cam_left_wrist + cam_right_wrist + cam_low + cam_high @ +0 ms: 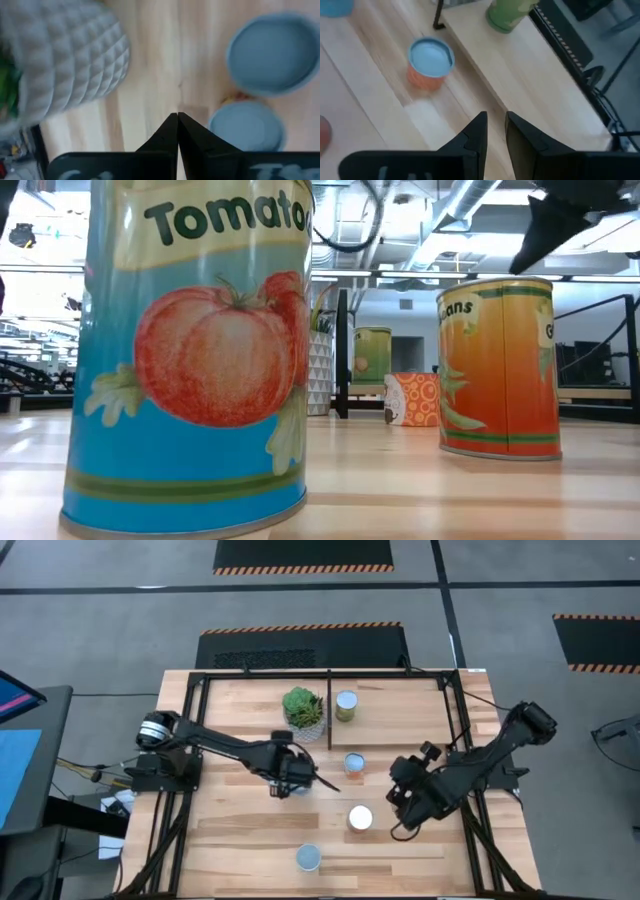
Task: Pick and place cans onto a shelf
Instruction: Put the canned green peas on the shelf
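Several cans (359, 817) stand upright on the wooden table, one green tin (346, 705) already back on the shelf (400, 690). Left gripper (292, 780) hovers clenched and empty beside the plant pot (305, 712); right gripper (408, 802), slightly parted, holds nothing. They look rigid, smooth and slippery, best pinched across the sides.

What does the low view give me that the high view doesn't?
Only the low view shows labels: the near can reads Tomato, with an orange can behind. Only the high view shows the layout: the left gripper mid-table near the succulent, the right gripper beside the silver-topped can, and the shelf frame. Both show a green can at the back.
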`<state>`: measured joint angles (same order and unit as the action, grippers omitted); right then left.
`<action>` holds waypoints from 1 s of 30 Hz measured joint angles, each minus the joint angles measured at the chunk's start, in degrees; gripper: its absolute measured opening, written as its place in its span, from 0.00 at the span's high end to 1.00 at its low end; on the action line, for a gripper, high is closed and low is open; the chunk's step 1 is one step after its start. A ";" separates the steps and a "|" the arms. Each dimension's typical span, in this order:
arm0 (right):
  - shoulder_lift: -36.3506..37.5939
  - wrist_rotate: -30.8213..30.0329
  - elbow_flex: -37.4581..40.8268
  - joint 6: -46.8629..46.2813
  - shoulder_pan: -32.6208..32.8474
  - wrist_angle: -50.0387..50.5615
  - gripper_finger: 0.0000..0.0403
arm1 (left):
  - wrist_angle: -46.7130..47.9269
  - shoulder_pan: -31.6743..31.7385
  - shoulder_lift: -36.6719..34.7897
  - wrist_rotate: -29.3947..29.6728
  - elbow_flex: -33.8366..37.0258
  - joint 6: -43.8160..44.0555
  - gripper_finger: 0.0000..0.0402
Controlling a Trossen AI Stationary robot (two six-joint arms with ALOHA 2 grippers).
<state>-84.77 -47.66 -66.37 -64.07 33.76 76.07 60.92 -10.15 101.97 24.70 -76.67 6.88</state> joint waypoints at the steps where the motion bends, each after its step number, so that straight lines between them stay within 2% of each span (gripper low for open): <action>1: 0.48 0.40 0.00 1.58 -0.62 -1.38 0.77 | -0.26 0.10 -1.52 0.24 1.72 0.63 1.00; 5: 2.44 6.61 0.00 11.40 -4.67 -9.50 0.77 | -2.96 0.13 -8.94 1.33 9.86 3.76 1.00; 11: 2.75 23.67 0.00 28.90 -12.85 -25.67 0.77 | -16.83 0.13 -21.80 1.60 23.21 3.78 1.00; 14: 2.73 34.13 0.00 32.42 -16.17 -30.52 0.77 | -22.23 0.13 -26.82 1.63 28.32 3.64 1.00; 16: 2.73 38.93 0.00 32.47 -17.27 -31.83 0.77 | -23.42 0.13 -29.39 1.69 30.67 3.56 1.00; 22: 1.93 42.83 0.00 33.32 -15.29 -32.56 0.77 | -23.38 0.13 -33.48 2.57 34.58 5.26 1.00; 27: -0.91 43.48 -0.06 40.40 -10.99 -39.57 0.77 | -23.20 0.13 -33.51 3.02 34.73 5.82 1.00; 30: -2.48 43.53 0.00 41.99 -9.44 -40.40 0.77 | -23.35 0.13 -33.52 3.04 34.73 5.81 1.00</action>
<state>-87.25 -4.13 -66.37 -22.08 24.32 35.68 37.56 -10.02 68.45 27.75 -41.93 12.69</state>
